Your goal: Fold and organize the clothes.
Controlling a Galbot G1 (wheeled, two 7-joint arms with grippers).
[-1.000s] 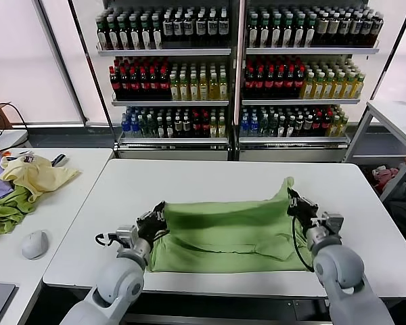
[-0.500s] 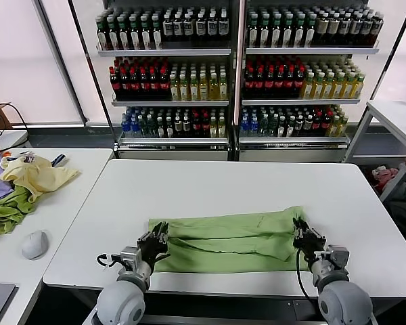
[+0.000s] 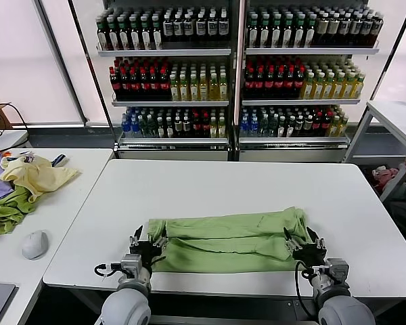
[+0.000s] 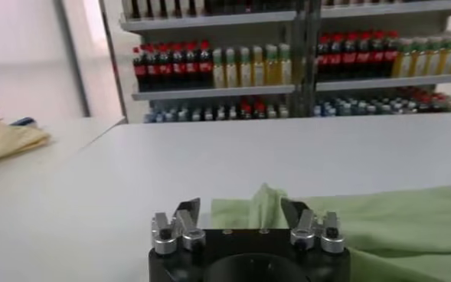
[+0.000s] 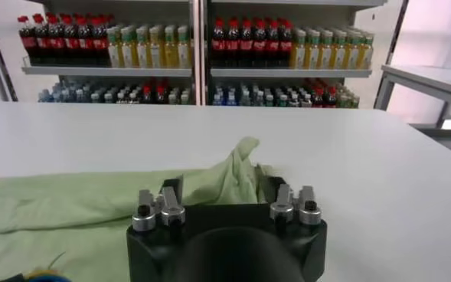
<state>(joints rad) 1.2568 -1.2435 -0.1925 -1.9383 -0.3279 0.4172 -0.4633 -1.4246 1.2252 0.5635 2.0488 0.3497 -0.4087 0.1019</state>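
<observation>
I see bare white desk (image 3: 237,183) beyond the folded light green polo shirt (image 3: 227,234), open for passing; bottle-stocked shelves (image 3: 237,74) block further back, well apart.

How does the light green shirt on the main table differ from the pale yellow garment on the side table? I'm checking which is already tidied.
The light green shirt lies flattened in a long folded strip, while the pale yellow garment sits crumpled. The green shirt lies alone near the main table's front edge; the yellow garment rests against other clothes. The open left gripper and right gripper flank only the green shirt. Both are soft fabric on white tabletops.
</observation>
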